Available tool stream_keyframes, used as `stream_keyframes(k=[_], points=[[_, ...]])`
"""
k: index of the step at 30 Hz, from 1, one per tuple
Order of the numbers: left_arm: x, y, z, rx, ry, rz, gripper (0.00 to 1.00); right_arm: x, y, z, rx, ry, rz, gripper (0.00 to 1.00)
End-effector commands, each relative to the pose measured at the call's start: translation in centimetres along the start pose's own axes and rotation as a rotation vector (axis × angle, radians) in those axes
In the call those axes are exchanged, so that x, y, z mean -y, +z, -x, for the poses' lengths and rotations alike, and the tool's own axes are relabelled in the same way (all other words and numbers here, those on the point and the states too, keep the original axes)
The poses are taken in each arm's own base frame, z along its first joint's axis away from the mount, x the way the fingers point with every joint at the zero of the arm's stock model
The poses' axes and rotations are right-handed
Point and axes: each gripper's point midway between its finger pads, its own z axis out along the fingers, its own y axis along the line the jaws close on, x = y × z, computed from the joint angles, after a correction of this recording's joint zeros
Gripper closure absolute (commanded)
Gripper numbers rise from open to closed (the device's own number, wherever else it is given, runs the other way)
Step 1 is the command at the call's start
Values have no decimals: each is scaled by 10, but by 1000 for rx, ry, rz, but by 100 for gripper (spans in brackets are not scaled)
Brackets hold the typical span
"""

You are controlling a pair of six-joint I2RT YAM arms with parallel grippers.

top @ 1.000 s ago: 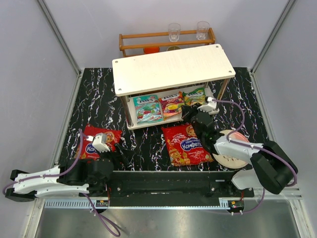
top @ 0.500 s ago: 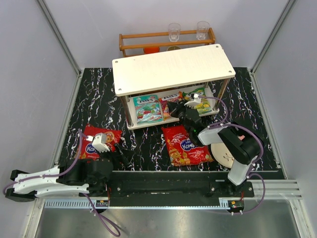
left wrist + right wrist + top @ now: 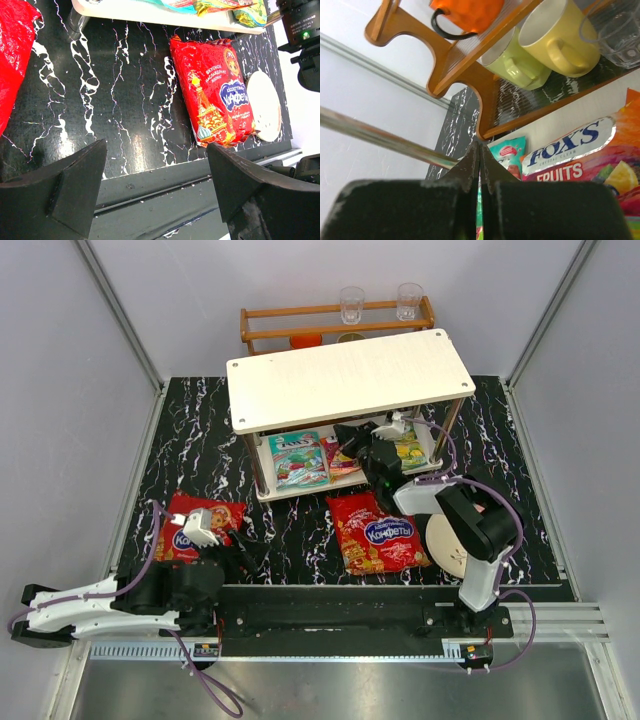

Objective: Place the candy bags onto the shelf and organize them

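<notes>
Presently: Three Bags Shelved, Two on Table

Right jaws are pressed shut on nothing, reaching under the top board of the shelf [image 3: 350, 380]. They sit by the red-orange bag [image 3: 338, 456], which lies between the teal bag [image 3: 298, 460] and the green-yellow bag [image 3: 410, 448] on the lower tier. Left jaws stand wide, empty, over the table [image 3: 200, 430]. One large red bag [image 3: 378, 532] lies before the shelf. A second large red bag [image 3: 178, 525] lies beside the left jaws.

Small candy bags [image 3: 298, 460] sit on the shelf [image 3: 350, 380], lower tier. Large candy bags [image 3: 378, 533] lie on the bench [image 3: 200, 440] before it.
</notes>
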Motion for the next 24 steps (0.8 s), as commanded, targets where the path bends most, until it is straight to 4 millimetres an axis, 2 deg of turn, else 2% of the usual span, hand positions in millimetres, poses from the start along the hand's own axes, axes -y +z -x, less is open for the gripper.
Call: stream_keyframes(k=[1,3,4,6,7,14,18,20,21,22,24], points=[[7,-2,8,25,-35,-20,16,27,14,-8,-46,31,-146,100],[6,-1,7,24,-36,-18,16,35,18,-11,-67,63,-190,100],[6,-1,7,23,-37,-19,16,48,16,-21,-103,62,-239,100],[5,-1,7,24,-40,-17,16,56,18,-26,-122,101,-279,100],[5,-1,6,22,-38,-16,16,69,16,-36,-153,105,-320,100],[0,-1,3,11,-42,-4,16,100,6,-59,-199,194,-417,100],[-1,-1,2,12,-51,-10,16,104,2,-62,-195,201,-407,100],[-2,-1,2,12,-49,-11,16,98,2,-56,-178,191,-378,100],[-1,-1,3,12,-50,-12,16,93,2,-53,-174,187,-361,100],[-2,-1,3,12,-49,-11,16,80,6,-42,-146,191,-320,100],[-1,-2,4,15,-49,-11,16,69,6,-30,-127,167,-276,100]])
